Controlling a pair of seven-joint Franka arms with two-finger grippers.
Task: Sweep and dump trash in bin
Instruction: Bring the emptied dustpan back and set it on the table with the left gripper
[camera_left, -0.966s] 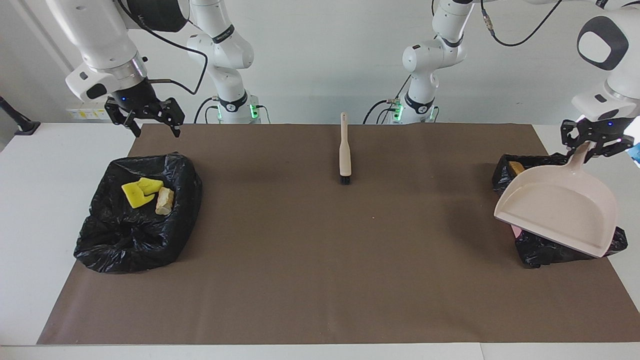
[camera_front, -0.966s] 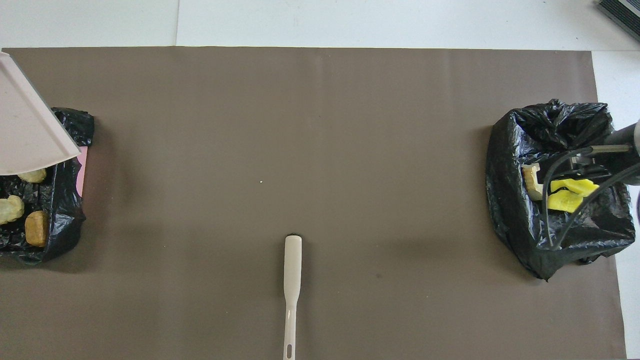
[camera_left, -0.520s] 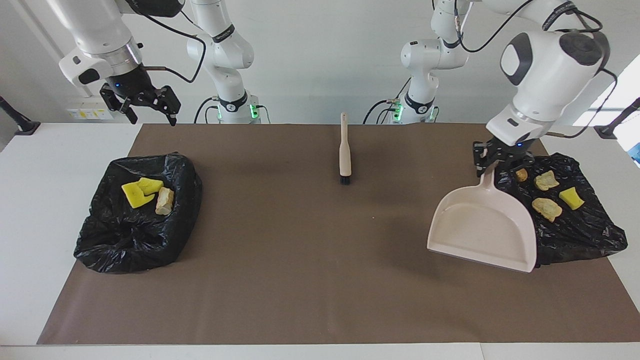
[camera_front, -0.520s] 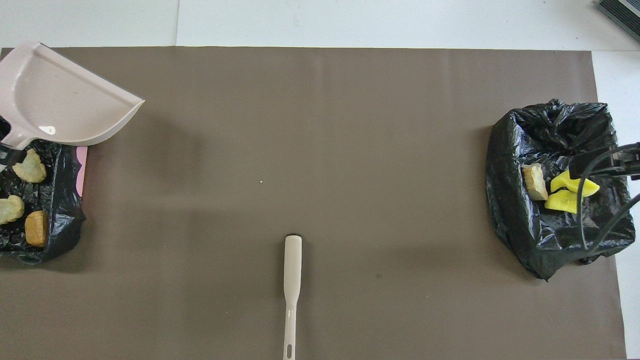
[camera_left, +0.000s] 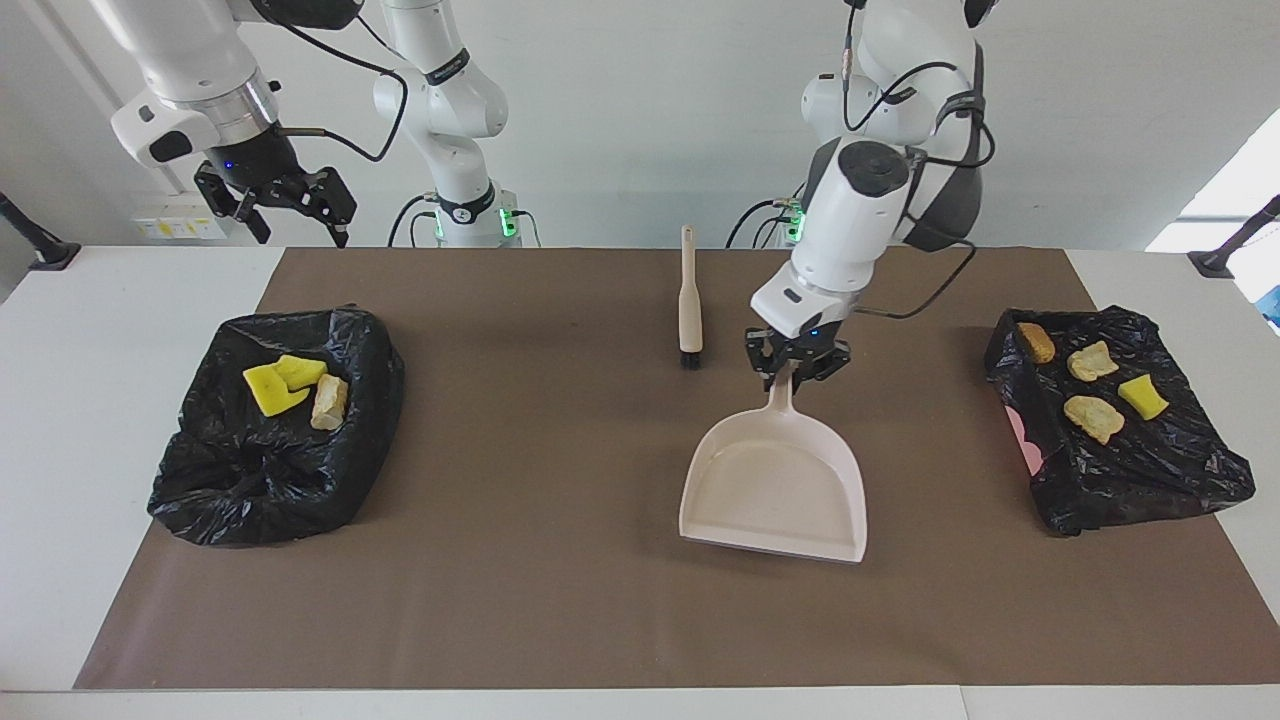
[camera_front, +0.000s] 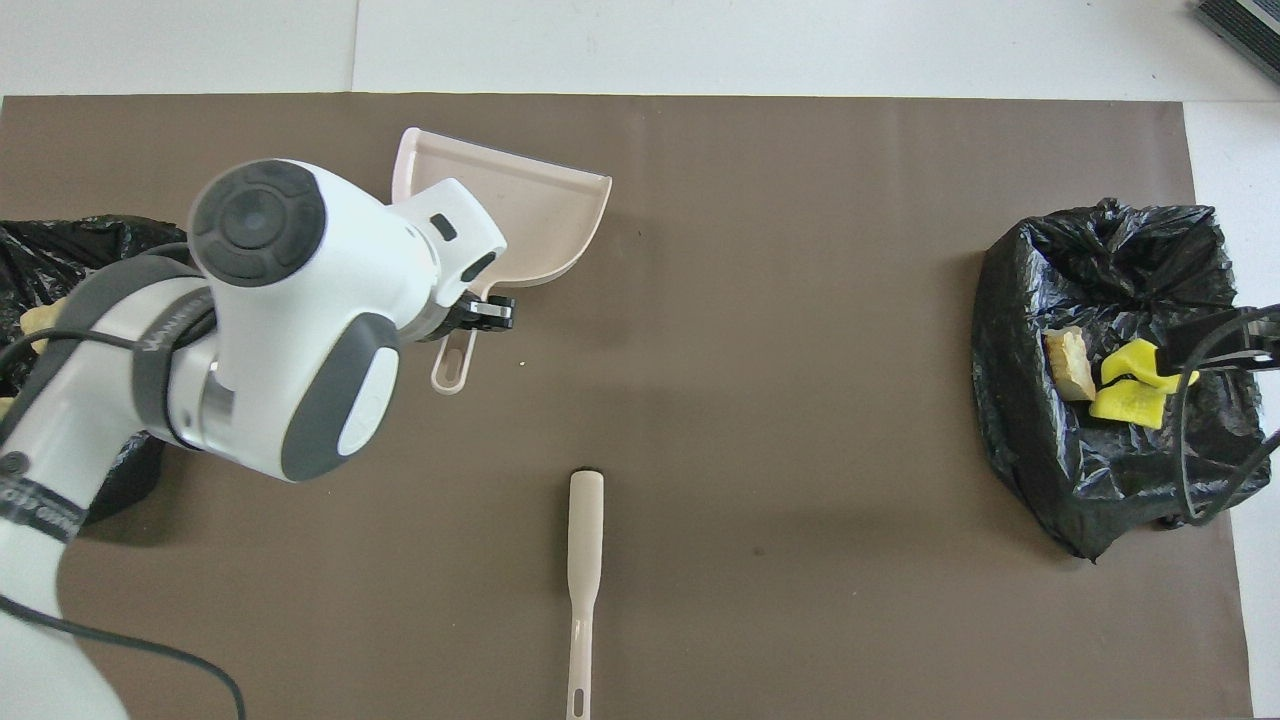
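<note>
The left gripper (camera_left: 796, 362), clamped on the dustpan (camera_left: 775, 485) handle, has carried it from the bag (camera_left: 1120, 430) at its end to mid-mat, beside the brush (camera_left: 689, 305). The trash (camera_left: 1092, 416) lies uncovered in that bag. The right gripper (camera_left: 290, 212), jaws wide, has risen above the other bag (camera_left: 270, 440).

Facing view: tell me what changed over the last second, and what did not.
The left gripper, shut on the handle of the beige plastic dustpan, carried it from over the black bag-lined bin at its end of the table to the mat's middle, beside the beige hand brush. The open right gripper rose slightly. Brush, both bins and all scraps stayed put.
</note>
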